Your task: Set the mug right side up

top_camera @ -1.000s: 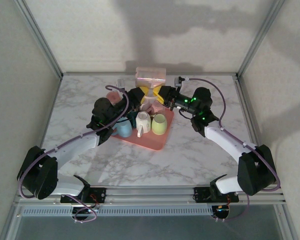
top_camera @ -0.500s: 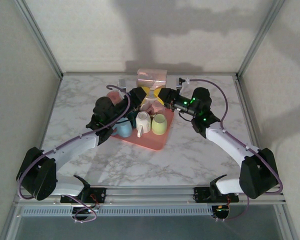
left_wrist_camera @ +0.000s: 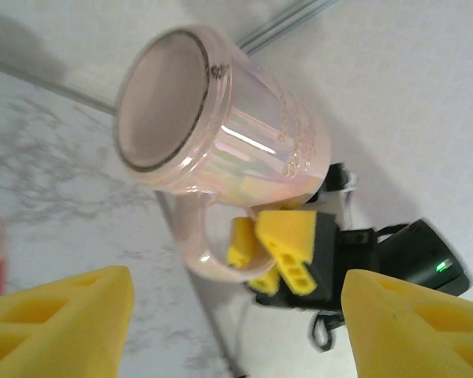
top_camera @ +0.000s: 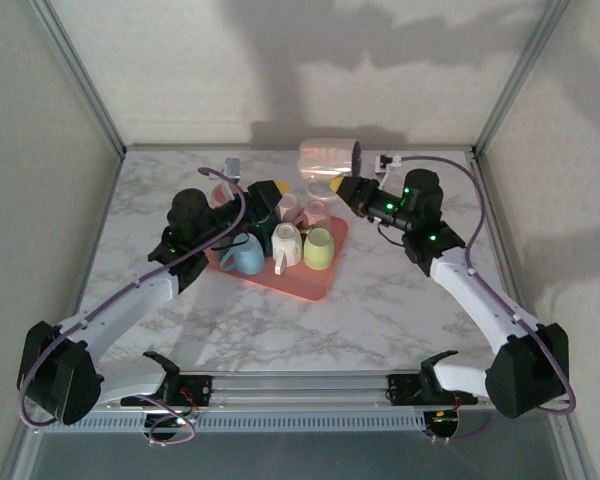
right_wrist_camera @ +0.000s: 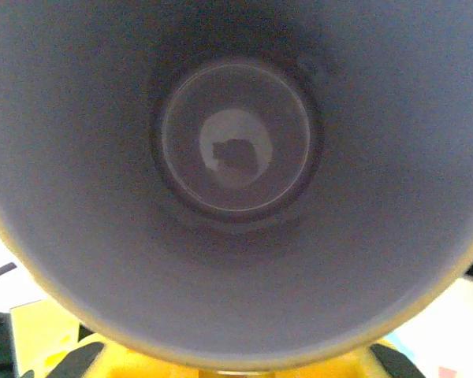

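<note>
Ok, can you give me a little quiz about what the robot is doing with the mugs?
1. True or false: the left claw is shut on the shiny pink mug.
2. Which part of the shiny pink mug does the right claw pinch? A) the rim B) the handle C) the bottom
3. Fill in the blank: the blue mug sits on a pink ____.

Key:
1. False. The left claw is open and holds nothing.
2. B
3. tray
</note>
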You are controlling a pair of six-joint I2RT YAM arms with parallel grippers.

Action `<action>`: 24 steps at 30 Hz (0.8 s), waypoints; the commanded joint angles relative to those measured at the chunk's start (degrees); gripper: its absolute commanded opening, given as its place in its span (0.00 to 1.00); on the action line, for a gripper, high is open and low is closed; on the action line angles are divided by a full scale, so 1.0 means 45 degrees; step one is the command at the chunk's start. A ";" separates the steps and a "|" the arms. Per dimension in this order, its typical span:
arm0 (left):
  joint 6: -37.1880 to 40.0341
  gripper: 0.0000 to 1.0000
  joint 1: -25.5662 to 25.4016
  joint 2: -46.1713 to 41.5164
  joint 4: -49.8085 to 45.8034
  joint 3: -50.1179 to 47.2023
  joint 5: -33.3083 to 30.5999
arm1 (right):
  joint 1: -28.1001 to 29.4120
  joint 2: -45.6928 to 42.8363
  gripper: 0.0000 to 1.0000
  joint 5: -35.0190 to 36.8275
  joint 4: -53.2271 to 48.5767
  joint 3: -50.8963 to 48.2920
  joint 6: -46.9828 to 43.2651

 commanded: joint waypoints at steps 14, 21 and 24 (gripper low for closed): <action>0.8073 0.70 0.0283 0.1589 -0.7002 0.3662 0.0309 | -0.0927 -0.0621 0.00 0.4656 -0.9114 0.3982 -0.8492; 0.9233 0.70 0.0189 0.2434 -0.7508 0.4285 0.0405 | -0.0962 0.0835 0.00 0.6615 -1.0825 0.5088 -0.9724; 0.9518 0.69 0.0078 0.2678 -0.7506 0.4381 0.0522 | -0.1055 0.1670 0.00 0.7172 -1.1531 0.5747 -0.9981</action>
